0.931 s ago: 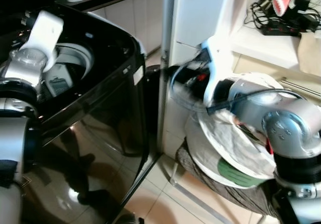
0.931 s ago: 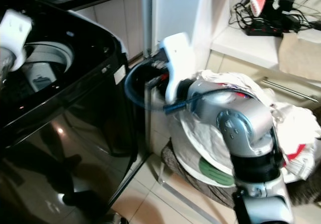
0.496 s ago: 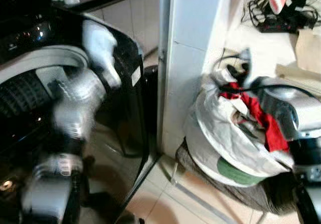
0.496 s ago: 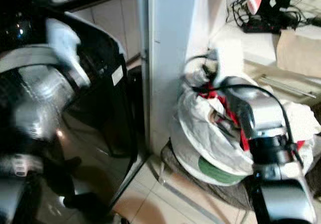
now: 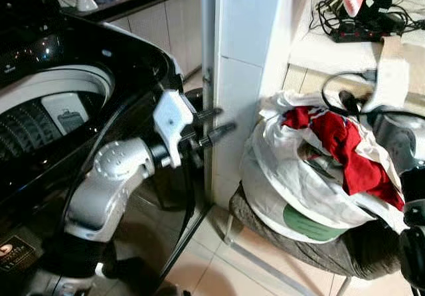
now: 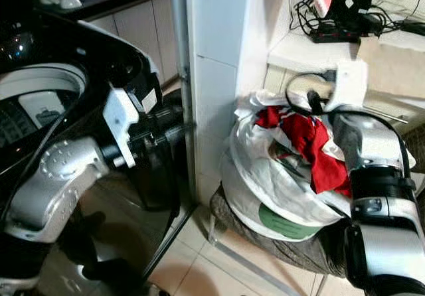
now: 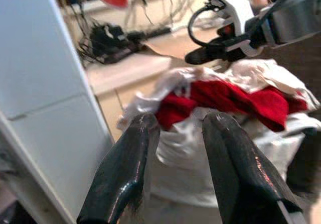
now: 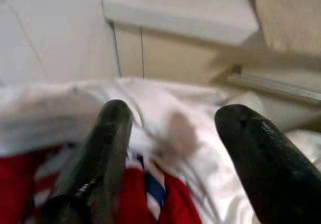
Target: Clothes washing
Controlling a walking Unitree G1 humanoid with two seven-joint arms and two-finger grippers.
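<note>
Stage: early, nothing loaded | washing machine [image 5: 80, 103] open | clothes [image 5: 335, 147] in white bag [image 5: 292, 190] on stool | left tool [image 5: 211, 125] narrow, empty, beside machine | right tool [image 8: 170, 148] wide, empty, above clothes

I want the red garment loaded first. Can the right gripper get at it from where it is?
Probably yes. The right gripper is open just above the pile, and the red garment lies exposed on top of the white laundry, nothing covering it.

Left pincer [image 5: 214, 125] beside washer [image 5: 80, 97], red garment [image 5: 345, 153] atop laundry bag [image 5: 292, 190]
</note>
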